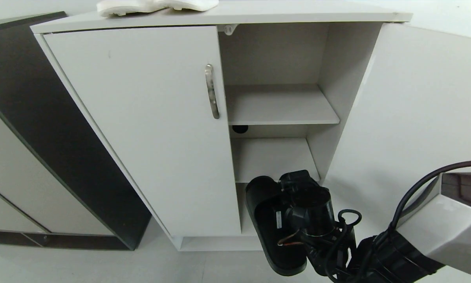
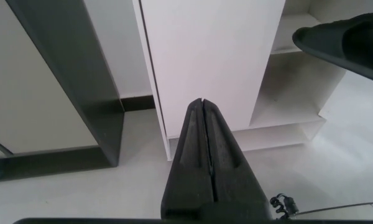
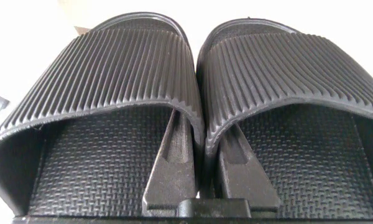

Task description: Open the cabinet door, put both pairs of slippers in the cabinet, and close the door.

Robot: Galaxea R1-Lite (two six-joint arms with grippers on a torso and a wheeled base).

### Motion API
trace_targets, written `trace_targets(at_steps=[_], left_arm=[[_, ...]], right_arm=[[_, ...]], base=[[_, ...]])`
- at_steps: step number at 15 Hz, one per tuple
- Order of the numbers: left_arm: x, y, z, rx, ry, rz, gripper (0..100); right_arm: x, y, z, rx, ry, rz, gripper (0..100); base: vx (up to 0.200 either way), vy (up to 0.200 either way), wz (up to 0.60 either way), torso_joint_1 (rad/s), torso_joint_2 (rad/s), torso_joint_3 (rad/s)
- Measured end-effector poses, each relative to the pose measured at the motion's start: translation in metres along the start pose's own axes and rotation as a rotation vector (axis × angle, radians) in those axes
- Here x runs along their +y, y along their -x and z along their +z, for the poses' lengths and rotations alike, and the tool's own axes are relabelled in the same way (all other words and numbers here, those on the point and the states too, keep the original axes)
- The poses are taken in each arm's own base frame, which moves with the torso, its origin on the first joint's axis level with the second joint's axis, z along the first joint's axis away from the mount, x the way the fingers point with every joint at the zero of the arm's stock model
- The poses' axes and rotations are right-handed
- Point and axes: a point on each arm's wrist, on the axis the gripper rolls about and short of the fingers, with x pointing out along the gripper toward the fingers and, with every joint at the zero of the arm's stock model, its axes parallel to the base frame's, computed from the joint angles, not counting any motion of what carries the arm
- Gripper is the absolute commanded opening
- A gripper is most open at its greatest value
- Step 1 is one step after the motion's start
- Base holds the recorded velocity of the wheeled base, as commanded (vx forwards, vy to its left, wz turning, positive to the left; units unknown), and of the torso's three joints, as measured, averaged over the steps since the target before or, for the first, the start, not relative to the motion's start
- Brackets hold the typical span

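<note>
Technician: Step in hand?

Inspector: Stowage of the first pair, by my judgement. The right gripper (image 3: 202,124) had its fingers (image 3: 171,162) nearly closed, one inside each of the black slippers (image 3: 137,68), pinching their inner walls together. The cabinet (image 1: 219,17) stood ahead of the fingertips, with its door (image 1: 416,98) open.

Technician: Left gripper (image 2: 202,106)?

Inspector: Its fingers were pressed together and held nothing.

Technician: Next move?

Inspector: Probably to advance the toes onto a shelf (image 1: 272,159) beyond the fingertips, level the soles, then release. The white slippers (image 1: 156,6) lay on the cabinet top, well above the fingers.

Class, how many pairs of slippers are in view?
2: the black pair in the right hand, before the cabinet; the white pair on top of it.
</note>
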Motion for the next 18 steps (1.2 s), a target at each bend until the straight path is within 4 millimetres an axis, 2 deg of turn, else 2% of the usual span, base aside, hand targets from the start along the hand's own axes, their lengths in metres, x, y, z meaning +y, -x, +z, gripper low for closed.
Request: trace_targets(at_steps=[7,10,14,18], left_arm=[[0.000,0.000,0.000,0.000,-0.002,0.000,0],[0.000,0.000,0.000,0.000,-0.002,0.000,0],[0.000,0.000,0.000,0.000,-0.002,0.001,0],[0.000,0.000,0.000,0.000,-0.001,0.001,0]], right_arm=[[0.004,-0.009,0.001,-0.187,0.026,-0.011,0],[0.004,-0.012,-0.007,-0.178,0.032,-0.027,0],[-0.001,-0.025,-0.010,-0.203,0.009,-0.074,0],[-0.002,-0.028,-0.012,-0.198,0.013,-0.079,0]], base=[[0.000,0.000,0.00,0.001,0.00,-0.155],[0.000,0.000,0.00,0.000,0.00,0.000],[0.000,0.000,0.00,0.000,0.00,0.000],[0.000,0.000,0.00,0.000,0.00,0.000]])
